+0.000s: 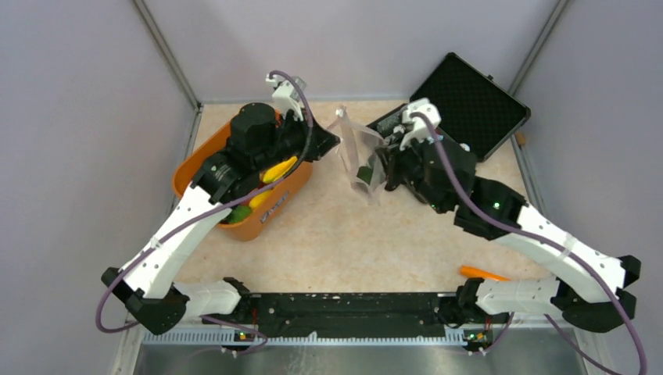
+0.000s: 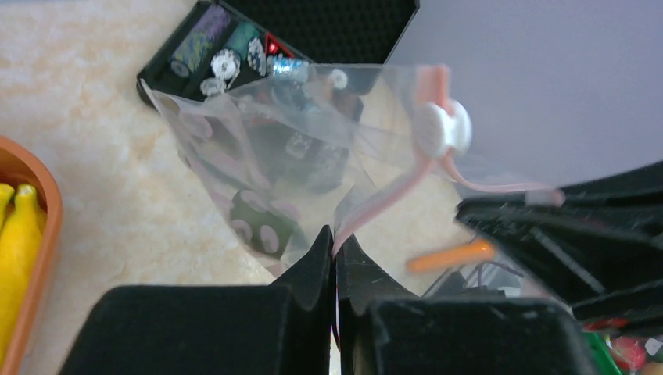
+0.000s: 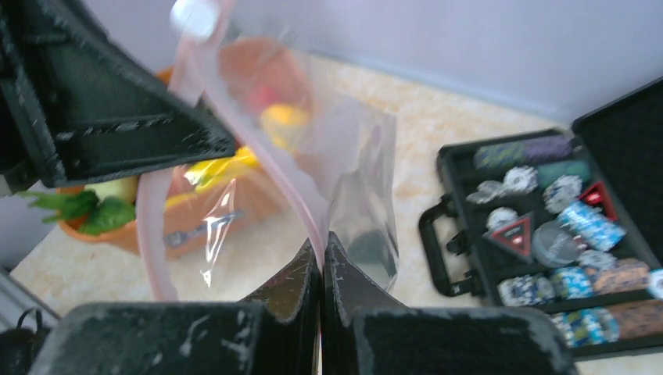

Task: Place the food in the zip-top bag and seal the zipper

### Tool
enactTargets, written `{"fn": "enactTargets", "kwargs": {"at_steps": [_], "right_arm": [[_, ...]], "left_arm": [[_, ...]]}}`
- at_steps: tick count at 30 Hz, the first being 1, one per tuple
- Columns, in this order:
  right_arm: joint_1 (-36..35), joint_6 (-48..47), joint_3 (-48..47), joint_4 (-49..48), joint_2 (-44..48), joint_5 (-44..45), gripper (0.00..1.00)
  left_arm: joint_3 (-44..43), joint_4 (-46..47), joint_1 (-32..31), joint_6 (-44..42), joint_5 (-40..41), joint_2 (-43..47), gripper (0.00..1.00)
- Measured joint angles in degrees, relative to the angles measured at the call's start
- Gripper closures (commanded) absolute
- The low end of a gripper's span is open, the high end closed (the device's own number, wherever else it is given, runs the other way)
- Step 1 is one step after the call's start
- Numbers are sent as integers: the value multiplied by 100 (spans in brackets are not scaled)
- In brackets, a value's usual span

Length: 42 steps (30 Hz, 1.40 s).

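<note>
The clear zip-top bag (image 1: 358, 154) hangs above the table between my two grippers, its mouth up. My left gripper (image 1: 329, 141) is shut on the pink zipper (image 2: 391, 195) at the bag's left end; in the left wrist view its fingertips (image 2: 336, 241) pinch the strip. My right gripper (image 1: 381, 162) is shut on the zipper's other end (image 3: 313, 211). A white slider (image 2: 443, 129) sits on the strip. A dark green piece of food (image 1: 364, 173) lies in the bag's bottom (image 2: 262, 223). Yellow bananas (image 1: 280, 168) and green pieces lie in the orange basket (image 1: 262, 215).
An open black case (image 1: 469, 105) with chips (image 3: 563, 234) stands at the back right, just behind the right gripper. A small orange object (image 1: 481, 273) lies near the right arm's base. Grey walls close in the table on three sides.
</note>
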<state>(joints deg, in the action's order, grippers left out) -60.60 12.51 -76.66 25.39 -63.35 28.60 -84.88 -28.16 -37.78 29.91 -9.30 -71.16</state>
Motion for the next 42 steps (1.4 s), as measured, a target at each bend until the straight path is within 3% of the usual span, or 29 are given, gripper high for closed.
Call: {"fn": "enactTargets", "kwargs": {"at_steps": [3, 8, 13, 18, 22, 24, 27, 30, 34, 42], "right_arm": [[0, -284, -496, 221, 127, 409, 100], [0, -354, -531, 627, 74, 907, 100], [0, -225, -219, 861, -243, 841, 100], [0, 184, -26, 1123, -1178, 1016, 100], [9, 350, 345, 1069, -1512, 870, 100], [15, 387, 448, 981, -1512, 671, 100], [31, 468, 470, 719, -1512, 437, 100], [42, 560, 476, 538, -1517, 321, 100], [52, 625, 590, 271, -1517, 186, 100], [111, 756, 848, -79, -1517, -17, 100]], "left_arm": [[-151, -7, -15, -127, 103, 160, 100], [11, 33, -46, -146, 120, 199, 100], [656, 175, -44, -103, 271, 9, 100], [1504, 59, -28, 127, 750, -76, 100], [1803, -76, -13, 232, 949, 35, 91], [1803, -81, -11, 260, 994, 55, 67], [1803, -133, -9, 332, 1025, 63, 44], [1823, -201, -9, 319, 1027, 114, 31], [1902, -243, -9, 236, 1067, 417, 5], [1958, -529, 210, -247, 1735, 1513, 1]]}}
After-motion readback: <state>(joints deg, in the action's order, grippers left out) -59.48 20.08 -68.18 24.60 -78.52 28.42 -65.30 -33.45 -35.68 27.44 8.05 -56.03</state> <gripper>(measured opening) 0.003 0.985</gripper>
